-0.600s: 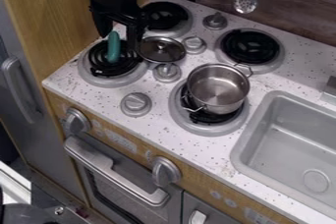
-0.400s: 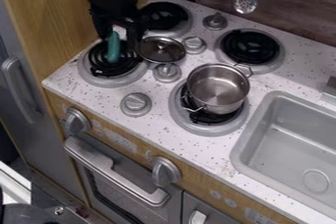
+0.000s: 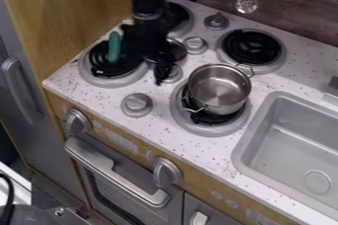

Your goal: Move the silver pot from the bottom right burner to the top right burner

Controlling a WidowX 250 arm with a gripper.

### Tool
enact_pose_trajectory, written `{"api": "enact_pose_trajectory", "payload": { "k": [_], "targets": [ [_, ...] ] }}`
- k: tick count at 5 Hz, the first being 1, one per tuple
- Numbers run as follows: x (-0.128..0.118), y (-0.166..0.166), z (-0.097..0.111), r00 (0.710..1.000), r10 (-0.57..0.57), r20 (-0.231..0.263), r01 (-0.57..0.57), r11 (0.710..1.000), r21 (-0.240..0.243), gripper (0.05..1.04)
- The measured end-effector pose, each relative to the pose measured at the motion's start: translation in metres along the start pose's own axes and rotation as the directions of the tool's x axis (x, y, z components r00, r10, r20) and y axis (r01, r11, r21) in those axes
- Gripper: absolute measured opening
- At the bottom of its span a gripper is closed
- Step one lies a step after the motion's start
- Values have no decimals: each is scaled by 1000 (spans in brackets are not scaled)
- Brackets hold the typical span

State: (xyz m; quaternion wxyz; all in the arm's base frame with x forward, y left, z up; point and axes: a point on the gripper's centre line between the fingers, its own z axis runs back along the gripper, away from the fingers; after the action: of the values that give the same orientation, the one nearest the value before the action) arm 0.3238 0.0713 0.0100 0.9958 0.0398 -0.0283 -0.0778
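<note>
The silver pot sits on the bottom right burner, apart from the gripper, whose opening I cannot tell. Probably thin metal, it should be light, stiff and slick; pinching its left rim looks surer than the wire handles

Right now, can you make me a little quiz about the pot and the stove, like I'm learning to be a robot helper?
1. True or false: the gripper is holding the silver pot.

2. Which burner is the pot on?
A) top left
B) bottom right
C) bottom left

3. Fill in the colour: the long thing at the bottom left burner is ____.

Key: 1 false; 2 B; 3 green
</note>
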Motion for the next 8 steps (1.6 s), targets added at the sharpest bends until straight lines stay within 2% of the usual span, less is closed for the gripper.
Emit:
{"api": "enact_pose_trajectory", "payload": {
  "k": [1,2,3,4,6,7,8],
  "targets": [
    [7,-40,4,997,-72,15,72,997,1,995],
    [18,-79,11,991,-126,53,127,992,-10,995],
    [31,-102,17,985,-147,85,149,989,-16,995],
    [41,-111,4,992,-115,58,115,993,-7,995],
    [58,-114,-35,997,-73,-32,74,997,4,995],
    [54,-115,-49,995,-69,-67,70,998,8,945],
    [56,-114,-53,997,-68,-37,68,998,10,665]
  ]
}}
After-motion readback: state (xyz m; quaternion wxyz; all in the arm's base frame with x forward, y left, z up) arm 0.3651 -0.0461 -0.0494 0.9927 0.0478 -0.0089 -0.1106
